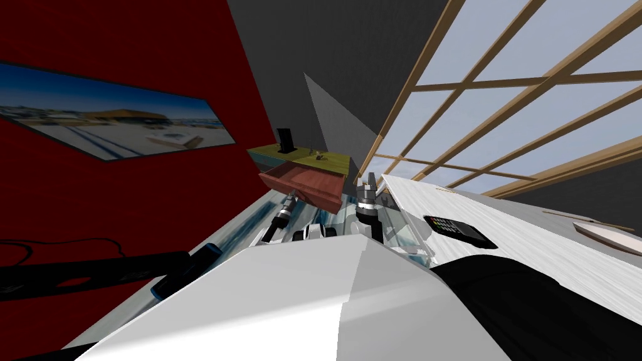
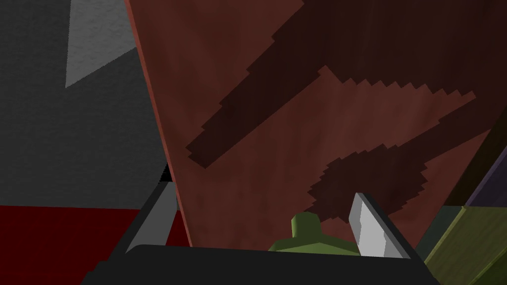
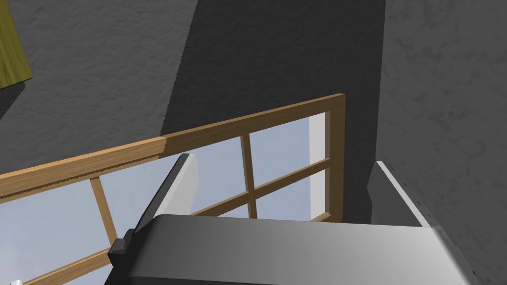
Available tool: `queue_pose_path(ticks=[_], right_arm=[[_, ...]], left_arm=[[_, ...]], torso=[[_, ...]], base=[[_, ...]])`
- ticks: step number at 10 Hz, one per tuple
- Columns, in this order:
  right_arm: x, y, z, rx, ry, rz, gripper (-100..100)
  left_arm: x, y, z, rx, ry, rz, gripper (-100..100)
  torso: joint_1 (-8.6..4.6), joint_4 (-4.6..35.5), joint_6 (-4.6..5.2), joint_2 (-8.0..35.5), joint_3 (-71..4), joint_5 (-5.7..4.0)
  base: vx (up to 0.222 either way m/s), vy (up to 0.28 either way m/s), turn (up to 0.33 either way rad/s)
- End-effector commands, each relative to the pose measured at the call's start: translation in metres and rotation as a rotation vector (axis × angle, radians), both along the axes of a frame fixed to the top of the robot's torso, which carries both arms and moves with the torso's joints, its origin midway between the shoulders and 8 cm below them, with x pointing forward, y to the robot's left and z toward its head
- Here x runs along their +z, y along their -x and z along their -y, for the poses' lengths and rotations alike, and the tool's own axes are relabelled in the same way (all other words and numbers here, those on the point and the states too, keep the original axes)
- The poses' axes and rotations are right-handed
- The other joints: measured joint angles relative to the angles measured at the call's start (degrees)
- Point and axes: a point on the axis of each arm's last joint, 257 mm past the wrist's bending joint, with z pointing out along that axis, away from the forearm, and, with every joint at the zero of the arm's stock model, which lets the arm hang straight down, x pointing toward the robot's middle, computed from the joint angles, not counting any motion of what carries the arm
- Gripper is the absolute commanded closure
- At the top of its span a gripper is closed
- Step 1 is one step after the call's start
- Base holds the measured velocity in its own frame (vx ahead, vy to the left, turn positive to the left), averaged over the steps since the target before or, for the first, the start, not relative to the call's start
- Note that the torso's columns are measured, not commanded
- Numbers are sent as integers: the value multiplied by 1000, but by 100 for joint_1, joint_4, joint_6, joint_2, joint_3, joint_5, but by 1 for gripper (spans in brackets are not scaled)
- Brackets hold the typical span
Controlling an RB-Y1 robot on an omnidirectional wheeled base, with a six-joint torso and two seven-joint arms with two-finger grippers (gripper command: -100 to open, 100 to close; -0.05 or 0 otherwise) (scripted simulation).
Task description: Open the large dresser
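Your left gripper (image 2: 263,190) reaches forward with its fingers spread wide, seemingly clamping nothing, while your right gripper (image 3: 282,159) is held near it, fingers likewise apart.

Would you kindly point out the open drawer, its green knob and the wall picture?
open drawer (image 1: 304,185): head view, its reddish-brown body.
green knob (image 2: 306,225): left wrist view, its rounded head.
wall picture (image 1: 113,125): head view, middle of its image.
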Motion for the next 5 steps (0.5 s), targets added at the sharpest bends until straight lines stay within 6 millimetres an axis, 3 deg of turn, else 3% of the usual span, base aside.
queue_pose_path(ticks=[1,5], right_arm=[[0,0,0,0,0,0,0],[0,0,0,0,0,0,0]], left_arm=[[-2,0,0,1,-1,-5,0],[-4,1,-1,1,-2,-11,0]], torso=[[7,-16,0,-17,-9,6],[15,-39,1,-51,-28,14]], base=[[0,0,0],[0,0,0]])
